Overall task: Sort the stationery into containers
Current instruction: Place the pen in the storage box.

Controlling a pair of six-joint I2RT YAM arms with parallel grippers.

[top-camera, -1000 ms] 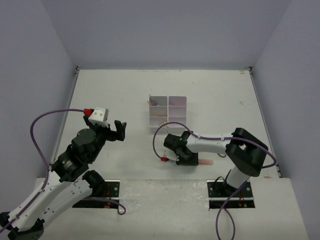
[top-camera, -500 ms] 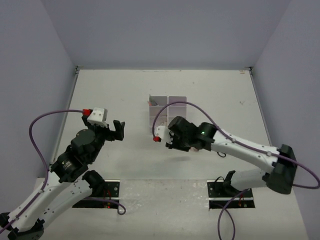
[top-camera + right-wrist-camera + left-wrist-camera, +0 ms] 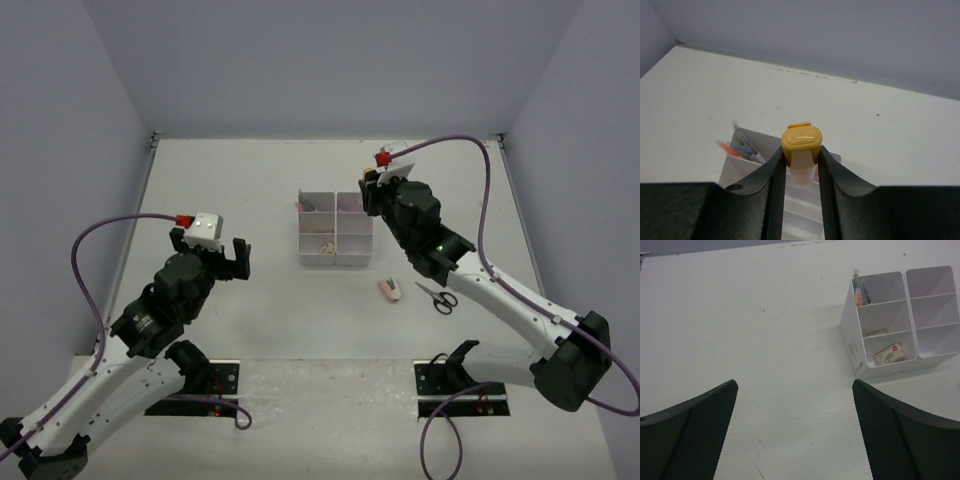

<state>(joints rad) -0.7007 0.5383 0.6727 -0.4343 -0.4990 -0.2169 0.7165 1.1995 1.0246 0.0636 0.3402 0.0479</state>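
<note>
The white six-compartment organizer stands mid-table. My right gripper hovers over its far right corner, shut on an upright marker with an orange-yellow cap and a pale body. In the right wrist view the right gripper hangs above the organizer, whose far left cell holds thin pens. My left gripper stays left of the organizer, open and empty. In the left wrist view the left gripper faces bare table. A tan eraser lies in a near cell of the organizer.
A pink eraser and black-handled scissors lie on the table to the front right of the organizer. Purple cables loop off both arms. Grey walls close in the table on three sides.
My right arm has swung from the table's near edge up and back over the organizer, carrying the marker. The eraser and scissors now show. The left arm has barely shifted.
</note>
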